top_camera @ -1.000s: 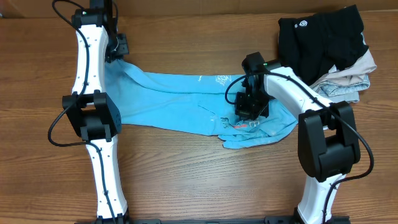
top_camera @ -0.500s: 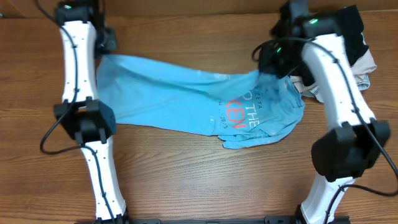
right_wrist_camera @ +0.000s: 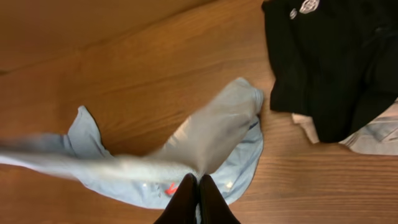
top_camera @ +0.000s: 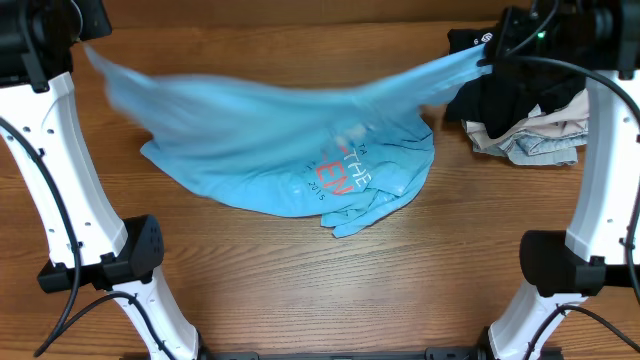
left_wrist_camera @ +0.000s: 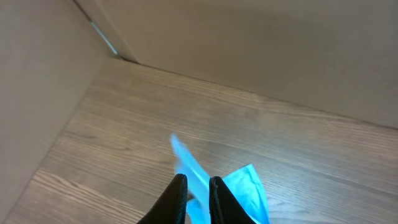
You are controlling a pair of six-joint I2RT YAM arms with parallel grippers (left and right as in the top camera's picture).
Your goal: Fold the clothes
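The light blue T-shirt (top_camera: 270, 130) with white and orange-red lettering hangs from my right gripper, blurred, its lower part resting on the table. My left gripper (top_camera: 85, 45) is empty near its far-left corner, raised at the top left. In the left wrist view blue fabric (left_wrist_camera: 245, 186) shows beyond the empty fingers. My right gripper (top_camera: 487, 60) is shut on the far-right corner, raised near the black garment. In the right wrist view the fingers (right_wrist_camera: 199, 183) pinch pale fabric (right_wrist_camera: 211, 137).
A black garment with a small white logo (top_camera: 510, 85) lies at the back right, over folded beige and pale grey-blue garments (top_camera: 535, 135). It also shows in the right wrist view (right_wrist_camera: 329, 56). A wall (left_wrist_camera: 249, 37) bounds the table's far edge.
Both grippers have risen and moved apart, lifting and stretching the shirt. The shirt's lettered part has slid left on the table, away from the black garment.
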